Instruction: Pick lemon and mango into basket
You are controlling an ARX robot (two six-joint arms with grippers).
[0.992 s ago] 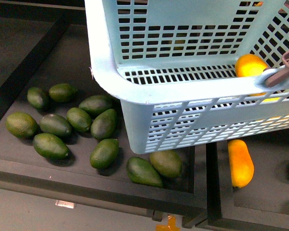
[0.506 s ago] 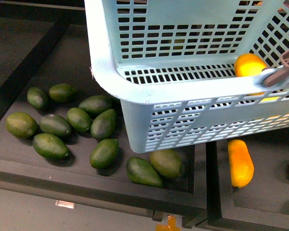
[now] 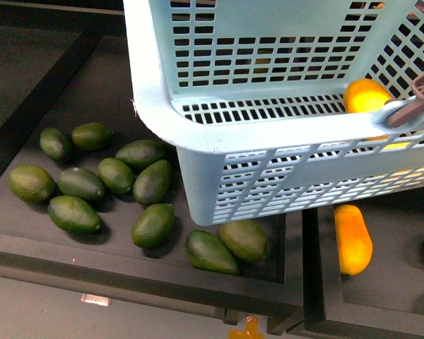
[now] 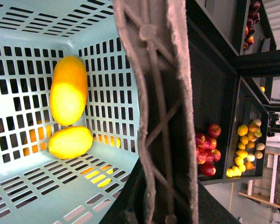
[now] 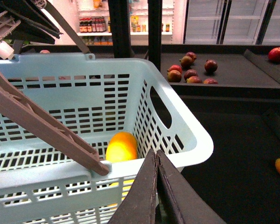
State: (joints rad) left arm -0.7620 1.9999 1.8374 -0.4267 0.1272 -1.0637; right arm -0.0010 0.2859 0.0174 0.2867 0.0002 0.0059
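The light aqua basket [image 3: 268, 131] hangs tilted above the black fruit trays and fills the upper front view. Inside it the orange mango [image 4: 68, 90] lies against a slotted wall, with the smaller yellow lemon [image 4: 70, 142] touching its end. The same mango [image 3: 366, 95] peeks over the rim by the brown handle [image 3: 417, 106] and also shows in the right wrist view [image 5: 122, 146]. My left gripper [image 4: 156, 205] is shut on the basket's brown handle [image 4: 161, 93]. Just outside the basket's near rim [image 5: 191, 149], my right gripper [image 5: 155, 156] is shut with nothing held.
Several dark green oval fruits [image 3: 116, 176] lie in the black tray under the basket's left corner. One loose orange fruit [image 3: 352, 238] rests in the tray to the right. Red apples [image 4: 206, 149] and mixed yellow fruit [image 4: 245, 154] fill farther shelf bins.
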